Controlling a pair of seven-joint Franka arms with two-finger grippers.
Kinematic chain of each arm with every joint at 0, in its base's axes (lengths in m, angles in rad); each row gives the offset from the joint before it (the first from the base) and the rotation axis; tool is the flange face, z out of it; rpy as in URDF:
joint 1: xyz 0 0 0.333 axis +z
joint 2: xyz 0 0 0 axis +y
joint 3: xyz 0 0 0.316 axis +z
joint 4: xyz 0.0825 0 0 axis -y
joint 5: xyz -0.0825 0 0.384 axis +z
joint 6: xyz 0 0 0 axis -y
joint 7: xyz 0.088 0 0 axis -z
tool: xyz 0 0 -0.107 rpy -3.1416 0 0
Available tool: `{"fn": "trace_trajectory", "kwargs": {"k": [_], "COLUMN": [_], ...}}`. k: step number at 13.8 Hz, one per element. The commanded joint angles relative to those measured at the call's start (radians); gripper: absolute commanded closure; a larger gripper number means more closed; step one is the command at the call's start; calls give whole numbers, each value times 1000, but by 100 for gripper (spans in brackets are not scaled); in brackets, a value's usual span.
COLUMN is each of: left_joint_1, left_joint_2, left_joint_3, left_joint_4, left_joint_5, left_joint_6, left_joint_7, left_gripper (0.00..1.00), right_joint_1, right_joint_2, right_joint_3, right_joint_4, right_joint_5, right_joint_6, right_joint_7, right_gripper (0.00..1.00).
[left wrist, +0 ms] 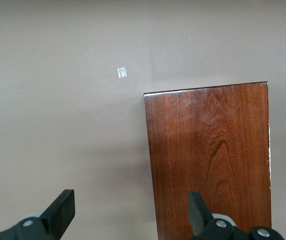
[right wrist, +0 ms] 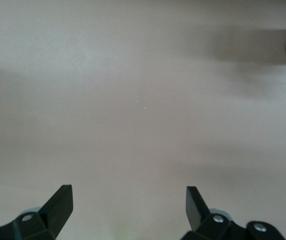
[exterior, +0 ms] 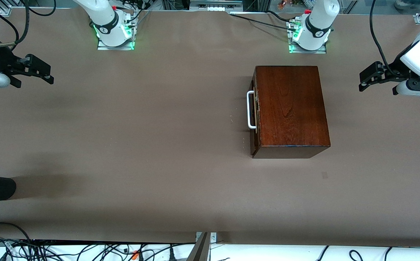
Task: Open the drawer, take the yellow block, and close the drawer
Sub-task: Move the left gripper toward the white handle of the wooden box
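Both hands hung open: the left hand [exterior: 365, 77] above the worktop's [exterior: 159, 145] edge beside the box [exterior: 289, 108], drawer [exterior: 254, 112] shut; the right hand [exterior: 37, 74] waited above its end.

Both tools, left [exterior: 363, 80] and right [exterior: 49, 73], spread, aloft.

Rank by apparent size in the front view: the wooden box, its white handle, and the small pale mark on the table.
1. Wooden box: by far the largest.
2. White handle on the closed drawer front: a slim bar, much smaller.
3. Pale mark on the table, nearer the camera than the box: smallest.
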Motion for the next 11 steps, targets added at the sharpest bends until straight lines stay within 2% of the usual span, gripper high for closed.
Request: {"fn": "trace_trajectory", "kwargs": {"k": [1, 9, 11], "left_joint_1": [-5, -20, -23], "left_joint_2": [-7, -10, -9], "left_joint_3": [6, -14, -112], "left_joint_4": [-5, -2, -2], "left_joint_5": [-7, -19, -11], "left_joint_6": [15, 9, 2], "left_joint_7": [-7, -65, -171], "left_gripper": [0, 0, 0], "right_joint_1": [1, 1, 1], "right_joint_2": [-16, -11, -10], "right_joint_3": [-2, -16, -16], "right_joint_4": [-14, -13, -13], "right_joint_5": [-8, -10, -11], "right_joint_6": [7, 29, 38], "right_joint_7": [-6, -6, -6], "right_gripper": [0, 0, 0]}}
